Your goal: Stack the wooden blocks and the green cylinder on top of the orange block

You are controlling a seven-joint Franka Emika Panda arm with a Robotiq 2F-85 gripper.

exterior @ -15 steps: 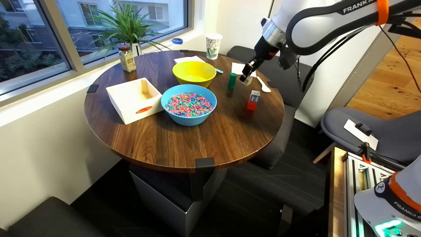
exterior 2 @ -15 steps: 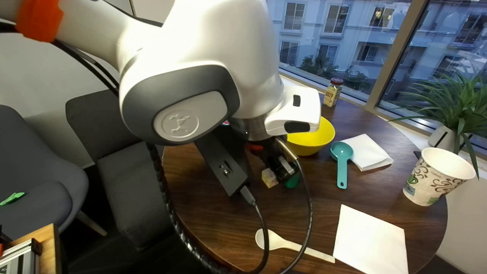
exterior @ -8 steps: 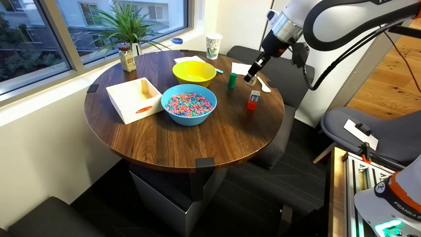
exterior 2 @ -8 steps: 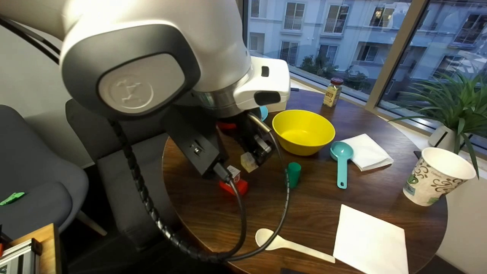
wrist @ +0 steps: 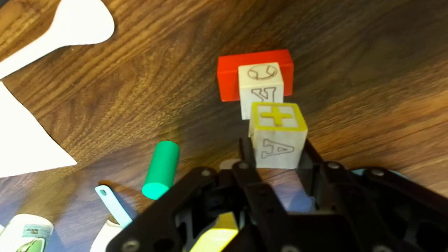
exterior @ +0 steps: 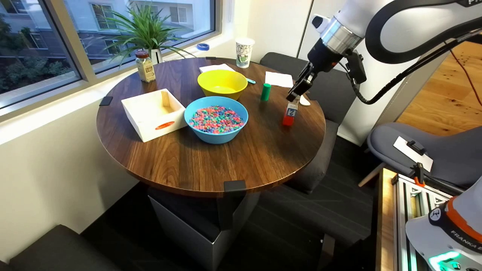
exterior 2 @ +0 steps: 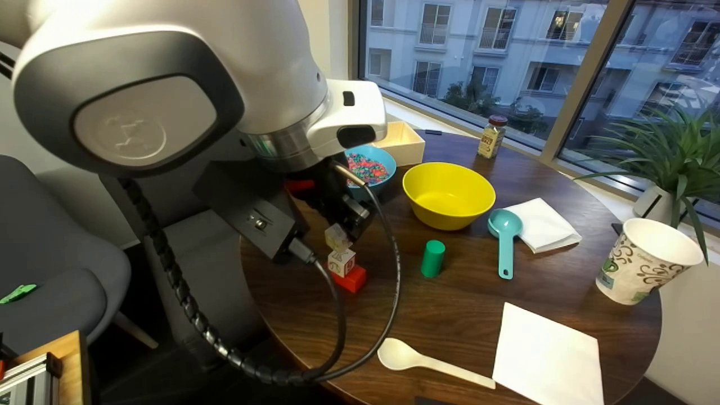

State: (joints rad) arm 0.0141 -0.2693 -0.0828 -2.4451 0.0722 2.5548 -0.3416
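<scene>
Pincer (wrist: 276, 152) pinched upper block (wrist: 279, 140), "A" and yellow plus readable only in wrist view, just above lower block (exterior: 292, 111) on red-orange block (exterior: 288, 121); contact unclear. In an exterior view, lower block read "2", arm base (exterior: 465, 239) "FRANKA". Green cylinder (exterior 2: 432, 260) stood upright, right of red-orange block in an exterior view.
</scene>
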